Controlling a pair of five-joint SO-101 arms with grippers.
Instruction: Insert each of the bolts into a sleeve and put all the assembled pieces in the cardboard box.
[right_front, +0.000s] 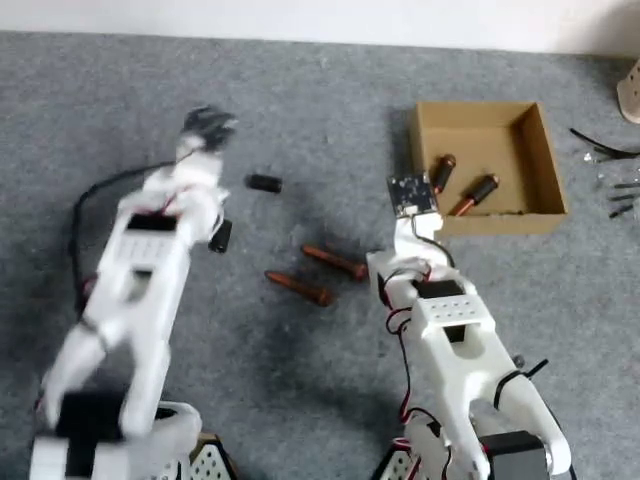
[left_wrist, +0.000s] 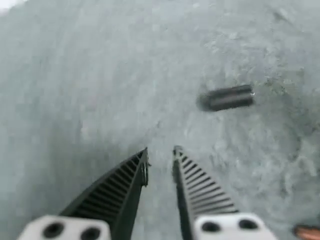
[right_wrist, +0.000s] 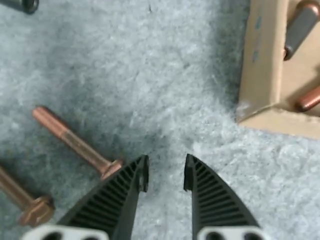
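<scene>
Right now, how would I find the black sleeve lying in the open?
Start at the cardboard box and look left over the grey mat. Past the two copper bolts lies the sleeve: short, black, and clear of the left arm, unlike the other sleeve tucked beside it.

sleeve (right_front: 264, 183): open carpet (right_front: 300, 120) all round | bolts (right_wrist: 75, 142)–cardboard box (right_wrist: 262, 65): open gap
</scene>
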